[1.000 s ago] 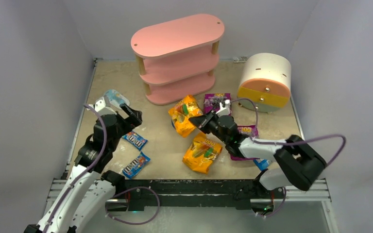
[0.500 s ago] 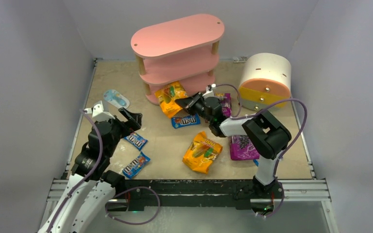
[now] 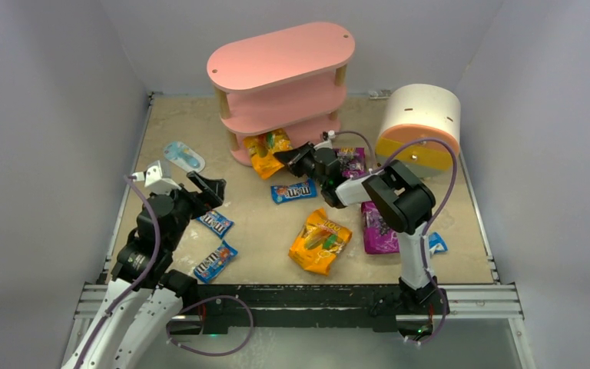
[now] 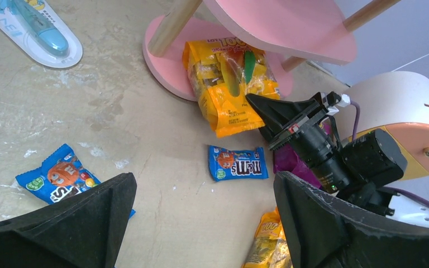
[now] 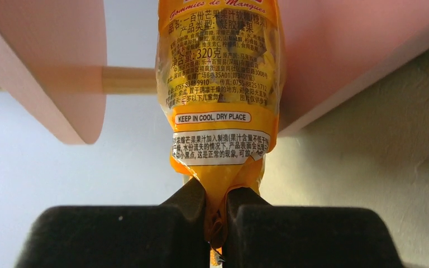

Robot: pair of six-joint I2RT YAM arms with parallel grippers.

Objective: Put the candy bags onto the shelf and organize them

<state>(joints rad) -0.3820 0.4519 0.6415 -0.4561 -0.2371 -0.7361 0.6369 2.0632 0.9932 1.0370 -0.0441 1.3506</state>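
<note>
Currently pinched: right fingers (image 5: 117, 234) pressed together on the tail seam of an orange bag (image 5: 218, 84).
Bag position: straight ahead of those fingers, far end on the bottom board of the shelf (image 3: 276, 58).
Left fingers (image 4: 61, 229): spread wide, holding nothing.
Remaining: second orange bag (image 3: 319, 240), purple bags (image 3: 380, 231) and M&M's packets (image 3: 293, 191) lie on the tabletop (image 3: 253, 231).

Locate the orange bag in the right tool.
Top view, centre: the orange bag lies partly on the bottom board of the shelf, front left, near end pinched by the right tool, an M&M's packet just nearer.
</note>
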